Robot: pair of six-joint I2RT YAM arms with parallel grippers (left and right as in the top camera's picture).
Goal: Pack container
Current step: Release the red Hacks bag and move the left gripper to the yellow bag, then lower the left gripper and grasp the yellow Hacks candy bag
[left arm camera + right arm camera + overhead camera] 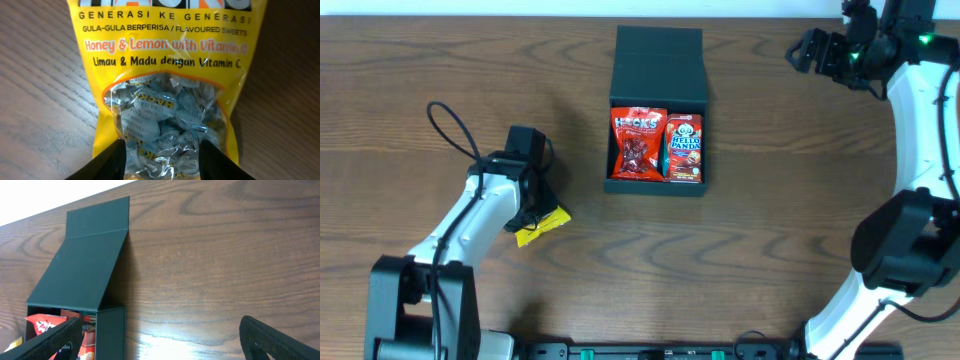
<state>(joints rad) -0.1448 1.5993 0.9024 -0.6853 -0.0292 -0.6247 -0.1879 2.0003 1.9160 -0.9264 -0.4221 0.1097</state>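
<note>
Yellow sweets bag [160,75] lies between the open left fingers [102,170]; right fingers [280,340] spread wide, container [85,275] beyond their left one.

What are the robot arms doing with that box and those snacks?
They are packing snacks into the green box. A red pack and a Hello Panda pack already lie inside it, lid open. The left gripper is down at a yellow bag of sweets on the table, one finger on each side; whether it squeezes yet is unclear. The right gripper hangs open and empty, off beside the box.
</note>
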